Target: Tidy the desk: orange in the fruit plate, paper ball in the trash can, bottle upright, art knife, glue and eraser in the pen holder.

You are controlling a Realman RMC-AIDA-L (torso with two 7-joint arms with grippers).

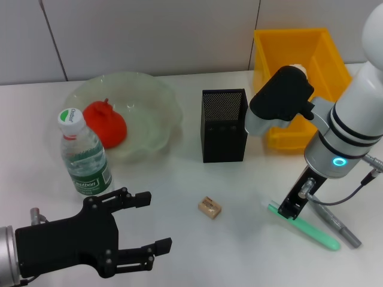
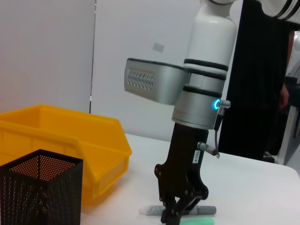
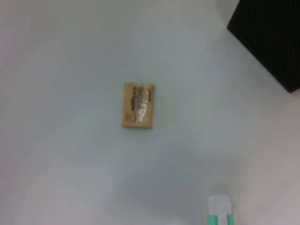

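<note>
The orange [image 1: 105, 124] lies in the pale green fruit plate [image 1: 157, 104] at the back left. In front of it the bottle [image 1: 84, 154] stands upright. The black mesh pen holder [image 1: 224, 125] stands mid-table, with the yellow trash can [image 1: 323, 57] behind to the right. The tan eraser [image 1: 209, 207] [image 3: 138, 105] lies flat on the table. My right gripper [image 1: 290, 209] [image 2: 174, 216] is down at table level, its fingers drawn together on the end of a green stick-shaped tool [image 1: 306, 229]. A grey pen-like item [image 1: 336, 225] lies beside it. My left gripper [image 1: 152, 222] hangs open at the front left. I cannot pick out the paper ball.
The right arm's wrist covers part of the trash can's front wall. A cable hangs from the right wrist near the grey item. The white table [image 1: 179, 251] runs to a pale wall at the back.
</note>
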